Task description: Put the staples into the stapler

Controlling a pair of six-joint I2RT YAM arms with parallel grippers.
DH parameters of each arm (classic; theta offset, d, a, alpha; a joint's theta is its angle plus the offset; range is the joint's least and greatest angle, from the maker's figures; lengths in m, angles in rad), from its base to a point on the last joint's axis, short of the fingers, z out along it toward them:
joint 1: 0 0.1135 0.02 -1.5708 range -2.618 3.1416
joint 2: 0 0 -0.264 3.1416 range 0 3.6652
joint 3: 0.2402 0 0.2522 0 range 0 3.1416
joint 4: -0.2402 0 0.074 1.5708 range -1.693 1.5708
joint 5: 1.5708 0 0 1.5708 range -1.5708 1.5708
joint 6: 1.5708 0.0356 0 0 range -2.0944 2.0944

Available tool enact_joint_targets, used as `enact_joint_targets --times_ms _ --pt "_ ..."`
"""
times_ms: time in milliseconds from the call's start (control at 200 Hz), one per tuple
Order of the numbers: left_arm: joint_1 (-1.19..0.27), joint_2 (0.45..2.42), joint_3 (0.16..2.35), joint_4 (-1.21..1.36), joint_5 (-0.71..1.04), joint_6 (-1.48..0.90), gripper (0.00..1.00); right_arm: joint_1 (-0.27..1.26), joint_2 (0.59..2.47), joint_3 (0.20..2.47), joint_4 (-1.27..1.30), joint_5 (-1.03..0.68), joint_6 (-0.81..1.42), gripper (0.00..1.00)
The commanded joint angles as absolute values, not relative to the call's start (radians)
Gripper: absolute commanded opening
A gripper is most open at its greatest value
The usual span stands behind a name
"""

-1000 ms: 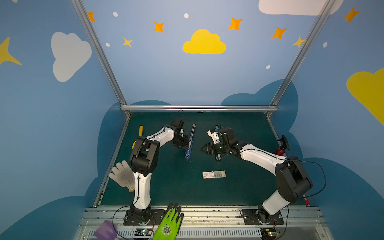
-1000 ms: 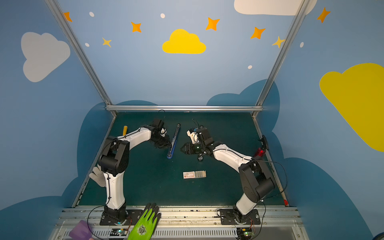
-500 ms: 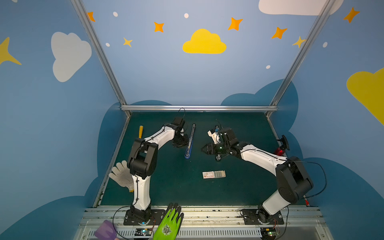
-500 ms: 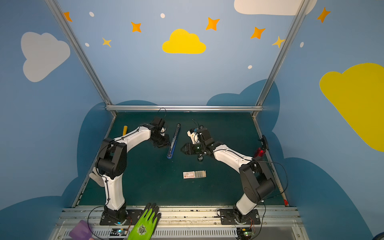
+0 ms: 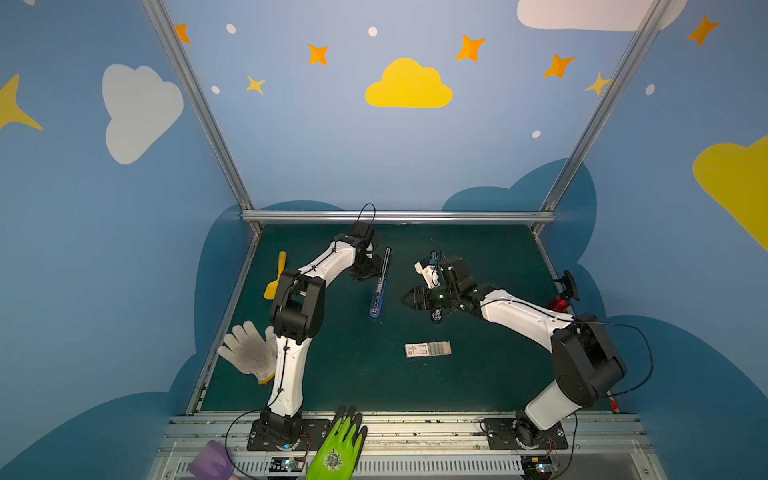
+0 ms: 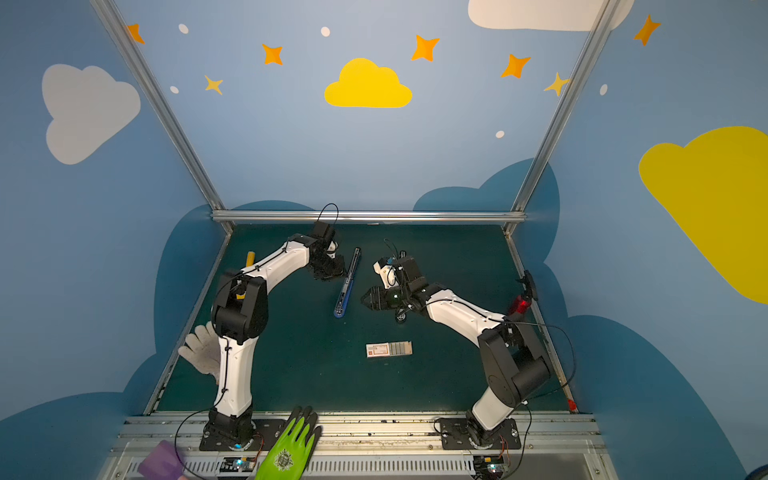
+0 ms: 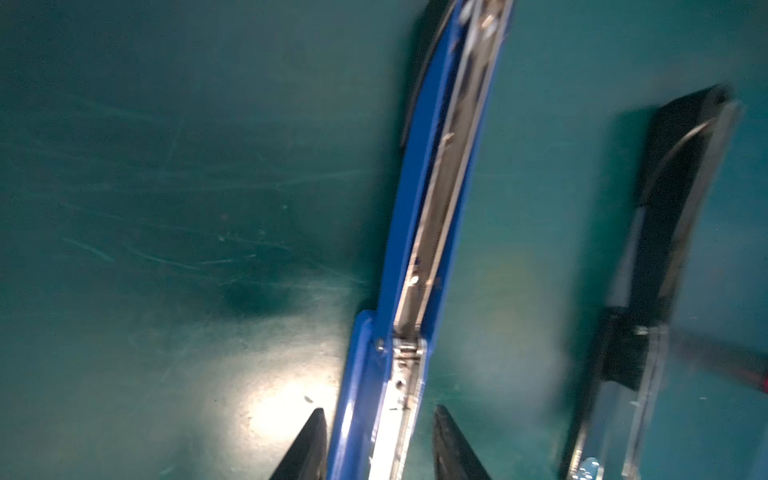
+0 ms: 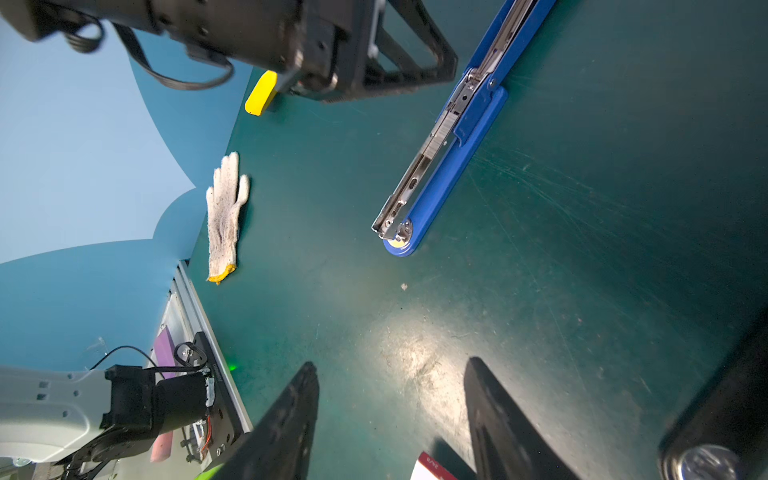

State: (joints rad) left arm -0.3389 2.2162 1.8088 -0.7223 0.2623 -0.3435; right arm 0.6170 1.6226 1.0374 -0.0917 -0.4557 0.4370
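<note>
Open stapler [image 7: 432,199] lying flat, left fingers [image 7: 309,449] apart just beside it, right fingers [image 8: 291,415] apart above bare mat [image 8: 582,291]

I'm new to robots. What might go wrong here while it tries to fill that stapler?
1. The left gripper is close beside the opened stapler; gripping it crooked could twist it out of place.
2. The staples lie in a small, half-open box; the right gripper, open and empty, may shove the box or snap a strip.
3. The stapler's channel is narrow, so a tilted strip could jam.
</note>
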Motion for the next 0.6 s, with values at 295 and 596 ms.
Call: enact_joint_targets --times_ms 295,596 --pt "-0.372 2.238 1.802 -0.773 0.179 -0.297 0.40 0.618 1.603 1.016 -0.090 -0.445 0.431 0.57" --pt "-0.390 2.223 1.754 -0.790 0.096 -0.290 0.37 0.615 1.597 1.005 -0.080 -0.448 0.433 0.56"
